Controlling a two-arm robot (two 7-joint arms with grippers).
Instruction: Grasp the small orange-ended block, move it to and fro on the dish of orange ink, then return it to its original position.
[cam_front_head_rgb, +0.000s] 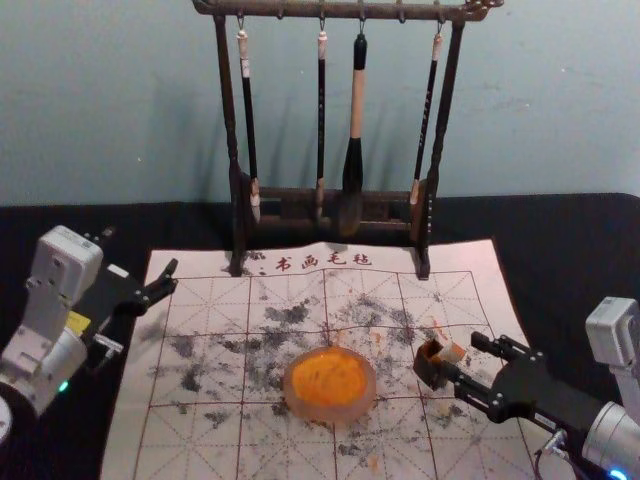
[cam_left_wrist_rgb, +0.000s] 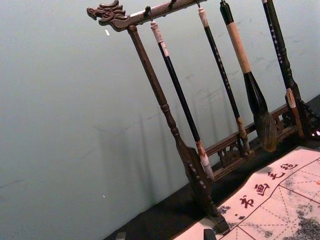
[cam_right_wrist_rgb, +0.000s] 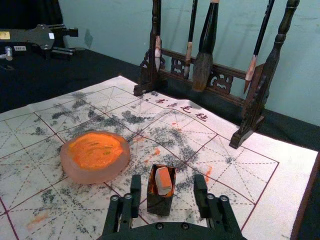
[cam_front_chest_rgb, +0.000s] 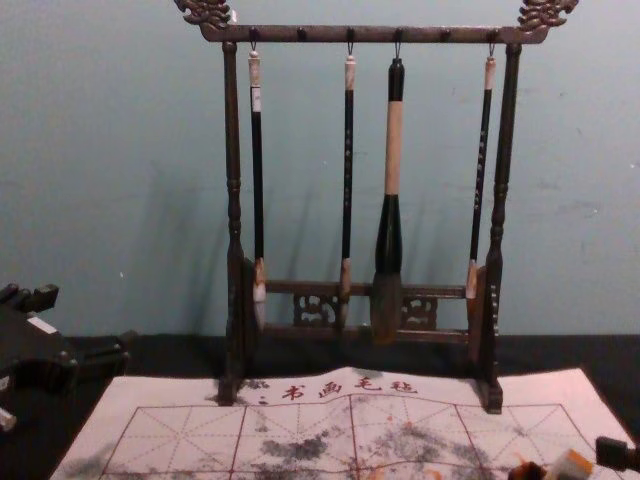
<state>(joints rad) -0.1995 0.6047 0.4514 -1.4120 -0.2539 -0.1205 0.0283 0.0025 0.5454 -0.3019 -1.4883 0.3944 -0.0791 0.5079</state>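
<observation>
Small orange-ended block (cam_front_head_rgb: 452, 352) is sitting tilted in a little dark open-topped box (cam_front_head_rgb: 430, 366), over on the right side of the bench (cam_front_head_rgb: 560, 230) and well in from its far edge. You can see its orange end and pale side poking up, and there's orange smeared around the box's mouth too.

Right gripper (cam_front_head_rgb: 464, 356) is reaching in from the bench's right side, jaws spread wide, one on each side of the box and block. From the right wrist view there's a gap on both sides, so it isn't pinching anything.

Left gripper (cam_front_head_rgb: 171, 277) is parked out by the white mat's far left corner, well away from the block. Its jaws are apart too, nothing between them.

Just left of the box, near but not touching, there's the round pinkish dish (cam_front_head_rgb: 325, 412) with a puddle of bright orange ink (cam_front_head_rgb: 330, 376), kinda streaky on top. All of that is on the white mat (cam_front_head_rgb: 290, 455), which has red grid lines, plenty of dark blotches and a few orange marks.

Toward the bench's far edge there's a dark wooden rack (cam_front_chest_rgb: 350, 35) standing upright with four brushes (cam_front_chest_rgb: 394, 150) hanging off it, one way fatter than the others. Behind that it's just a blue-green wall (cam_front_head_rgb: 100, 100).
</observation>
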